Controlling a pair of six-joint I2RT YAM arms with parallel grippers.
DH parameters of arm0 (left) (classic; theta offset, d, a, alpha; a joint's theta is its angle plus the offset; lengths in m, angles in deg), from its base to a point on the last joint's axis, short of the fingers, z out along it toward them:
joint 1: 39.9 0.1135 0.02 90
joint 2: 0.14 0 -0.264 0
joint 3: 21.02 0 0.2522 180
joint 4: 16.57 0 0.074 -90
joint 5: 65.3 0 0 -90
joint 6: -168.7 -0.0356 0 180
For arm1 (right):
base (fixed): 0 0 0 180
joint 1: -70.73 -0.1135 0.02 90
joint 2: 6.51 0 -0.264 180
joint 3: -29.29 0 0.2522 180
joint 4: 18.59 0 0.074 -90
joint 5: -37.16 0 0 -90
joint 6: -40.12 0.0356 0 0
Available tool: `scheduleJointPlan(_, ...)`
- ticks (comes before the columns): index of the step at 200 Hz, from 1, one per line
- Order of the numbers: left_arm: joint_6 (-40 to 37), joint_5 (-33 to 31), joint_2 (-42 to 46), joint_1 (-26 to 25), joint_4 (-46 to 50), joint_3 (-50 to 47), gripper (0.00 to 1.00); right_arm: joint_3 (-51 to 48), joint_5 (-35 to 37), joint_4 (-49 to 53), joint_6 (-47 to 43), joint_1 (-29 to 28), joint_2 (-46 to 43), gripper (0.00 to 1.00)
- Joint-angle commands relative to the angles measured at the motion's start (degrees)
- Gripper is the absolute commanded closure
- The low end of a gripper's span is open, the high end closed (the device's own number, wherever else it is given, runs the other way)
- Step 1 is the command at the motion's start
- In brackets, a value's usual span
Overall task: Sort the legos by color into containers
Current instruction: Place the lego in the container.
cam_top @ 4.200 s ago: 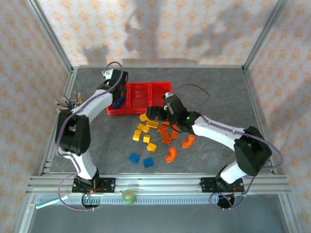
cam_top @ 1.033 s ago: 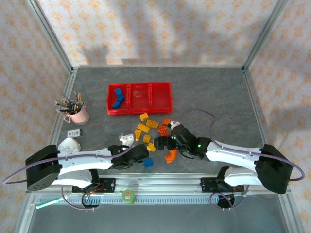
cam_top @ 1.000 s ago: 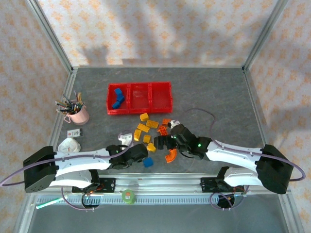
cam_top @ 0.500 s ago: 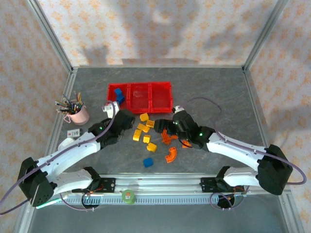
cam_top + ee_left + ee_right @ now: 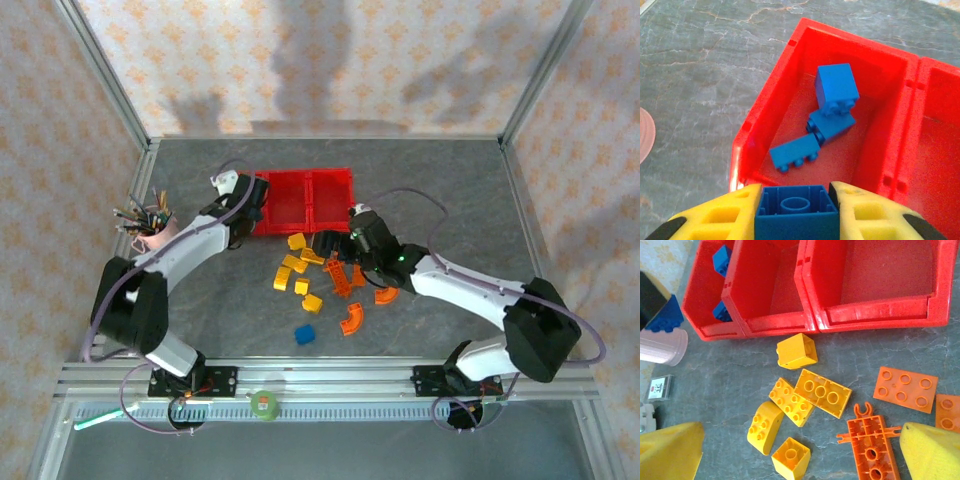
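Three blue bricks [image 5: 832,115] sit in the nine-o'clock bin [image 5: 765,110]; left gripper [image 5: 795,192] clenches a fourth brick [image 5: 796,216], right gripper [image 5: 800,452] released

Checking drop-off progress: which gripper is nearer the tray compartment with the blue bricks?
Left. The left gripper, shut on a blue brick, hangs at that compartment's rim; the right gripper, open, is over the loose yellow and orange bricks.

Pink cup of pens [image 5: 150,230] near the left edge, grey marbled tabletop [image 5: 440,190], green roll [image 5: 264,405] on front rail [image 5: 350,378]
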Motion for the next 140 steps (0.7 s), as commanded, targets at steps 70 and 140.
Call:
scheduleJointPlan(70, -6.4, -4.2, -16.7, 4.6, 0.1, 13.8, 0.65, 2.6, -1.5, -2.1, -2.5, 1.1, 1.7, 0.00)
scheduleJointPlan(140, -7.6, -3.6, -16.8, 4.8, 3.8, 19.1, 0.50, 3.6, -1.7, -1.2, -3.2, 1.2, 1.4, 0.00)
